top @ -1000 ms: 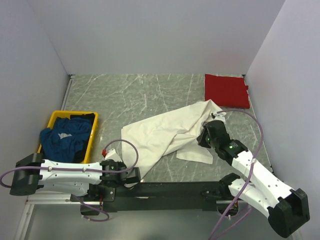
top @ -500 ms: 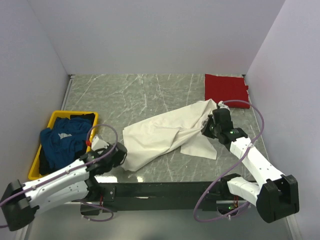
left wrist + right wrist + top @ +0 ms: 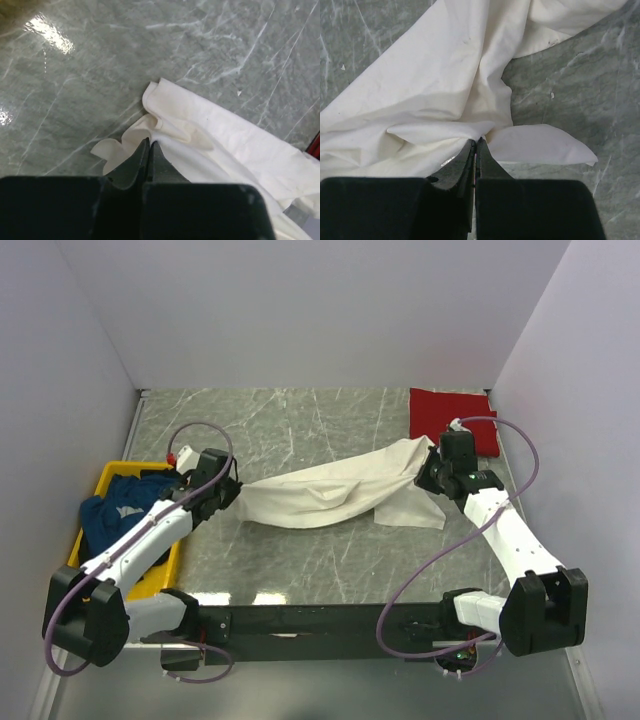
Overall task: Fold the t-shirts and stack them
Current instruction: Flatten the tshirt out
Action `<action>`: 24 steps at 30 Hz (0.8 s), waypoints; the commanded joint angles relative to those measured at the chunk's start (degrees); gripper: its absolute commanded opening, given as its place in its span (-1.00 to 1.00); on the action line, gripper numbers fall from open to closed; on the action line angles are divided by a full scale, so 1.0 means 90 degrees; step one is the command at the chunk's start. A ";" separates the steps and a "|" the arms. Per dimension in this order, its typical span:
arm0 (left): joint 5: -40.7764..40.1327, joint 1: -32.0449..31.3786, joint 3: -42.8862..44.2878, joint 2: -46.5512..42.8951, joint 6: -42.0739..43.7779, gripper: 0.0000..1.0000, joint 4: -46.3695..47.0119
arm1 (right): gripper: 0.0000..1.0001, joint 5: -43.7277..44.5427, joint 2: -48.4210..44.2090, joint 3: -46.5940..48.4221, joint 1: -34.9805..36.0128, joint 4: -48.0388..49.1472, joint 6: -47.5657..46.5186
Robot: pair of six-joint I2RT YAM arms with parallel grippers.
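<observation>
Cream-white t-shirt (image 3: 320, 495), pinched at either end by left end effector (image 3: 149, 143) and right end effector (image 3: 476, 142), gripped cloth hidden.

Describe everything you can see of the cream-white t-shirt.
The cream-white t-shirt is soft, plain, wrinkled cloth, unfolded and stretched as a long band across the grey marbled table. The left gripper is shut on its left end, the right gripper on its right end. A loose flap spreads toward the near edge on the right.
</observation>
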 commanded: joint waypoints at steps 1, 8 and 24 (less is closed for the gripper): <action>0.0337 0.0071 0.0031 -0.0045 0.0532 -0.99 -0.0041 | -1.00 0.0072 0.0007 0.0144 -0.0060 0.0020 -0.0139; 0.0593 0.0071 -0.0858 -0.0766 0.0299 -0.23 -0.0079 | -1.00 0.0159 -0.0139 0.0046 -0.0050 -0.0019 -0.0168; 0.0680 -0.0241 -0.2333 -0.1413 -0.0728 -0.10 -0.0022 | -1.00 0.0023 -0.0012 0.0095 -0.0060 0.0020 -0.0119</action>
